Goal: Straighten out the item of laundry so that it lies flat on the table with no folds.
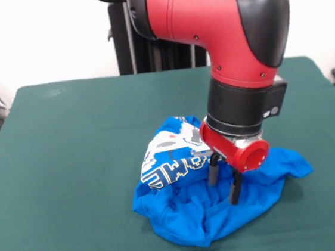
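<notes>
At the left, the green surface (70, 171) spreads out bare, its cloth top reaching to the far edge and on past the middle. Some dark cables and gear sit off its left edge, too dim for me to name.

Right of the middle, toward the near edge, lies the blue T-shirt (194, 212). It is bunched in a heap, not flat. Its left part rises in a hump, and there the white pixel print and blocky lettering (169, 170) show, bent over the fold so that only some letters can be read. Below the hump the cloth pools in soft wrinkles down to a rounded lower edge. One lobe of the shirt stretches away to the right and rests flat on the green cloth, ending in a blunt corner.

My arm comes down over the right half of the heap, red shell above, black collar under it, then a red wrist piece with a round cap facing the camera. From that hangs my claw (225, 185), its two dark fingers (213, 170) pointing downward into the folds of the shirt. The fingers stand wide open with a broad gap between them, their tips at or just into the cloth; no fabric is pinched between them
</notes>
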You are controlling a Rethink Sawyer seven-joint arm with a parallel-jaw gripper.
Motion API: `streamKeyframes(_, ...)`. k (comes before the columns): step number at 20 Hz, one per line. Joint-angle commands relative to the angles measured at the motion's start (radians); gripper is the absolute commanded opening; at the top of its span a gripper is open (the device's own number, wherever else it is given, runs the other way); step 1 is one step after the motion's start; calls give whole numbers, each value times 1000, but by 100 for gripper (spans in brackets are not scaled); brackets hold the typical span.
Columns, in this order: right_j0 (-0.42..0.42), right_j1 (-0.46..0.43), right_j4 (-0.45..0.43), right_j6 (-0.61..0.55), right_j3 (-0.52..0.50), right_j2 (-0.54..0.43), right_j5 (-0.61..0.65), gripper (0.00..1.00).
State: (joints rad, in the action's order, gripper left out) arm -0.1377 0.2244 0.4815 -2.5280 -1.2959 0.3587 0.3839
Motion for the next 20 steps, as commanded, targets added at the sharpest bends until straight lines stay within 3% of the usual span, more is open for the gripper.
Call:
streamKeyframes(1, 19, -5, -55, -20, -99, -162, 1, 100)
streamKeyframes(7, 12, -14, -57, -32, -84, -156, 10, 100)
streamKeyframes(20, -20, -128, -75, -71, -10, -67, -1, 100)
